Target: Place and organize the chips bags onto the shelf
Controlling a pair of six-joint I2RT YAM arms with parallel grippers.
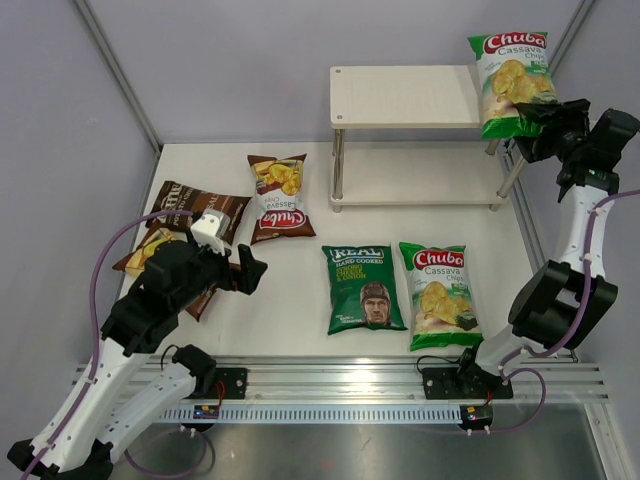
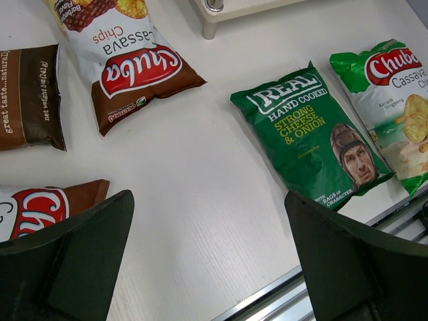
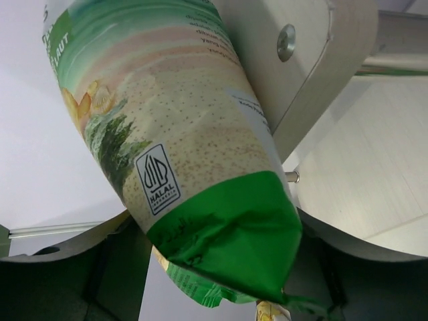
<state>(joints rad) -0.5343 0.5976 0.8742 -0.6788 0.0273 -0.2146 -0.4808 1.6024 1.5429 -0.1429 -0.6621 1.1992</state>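
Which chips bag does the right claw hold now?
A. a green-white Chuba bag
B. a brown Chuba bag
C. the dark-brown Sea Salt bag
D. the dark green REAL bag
A: the right claw is shut on a green-white Chuba bag at the right end of the top board of the shelf; the REAL bag lies flat on the table.

On the table (image 1: 295,305) I see the shelf (image 1: 400,95) at the far right, a brown Chuba (image 1: 278,197) left of it, Sea Salt (image 1: 188,205) and another Chuba (image 1: 147,250) by the left edge, REAL (image 1: 363,288) and green Chuba (image 1: 440,295) together near the near edge.
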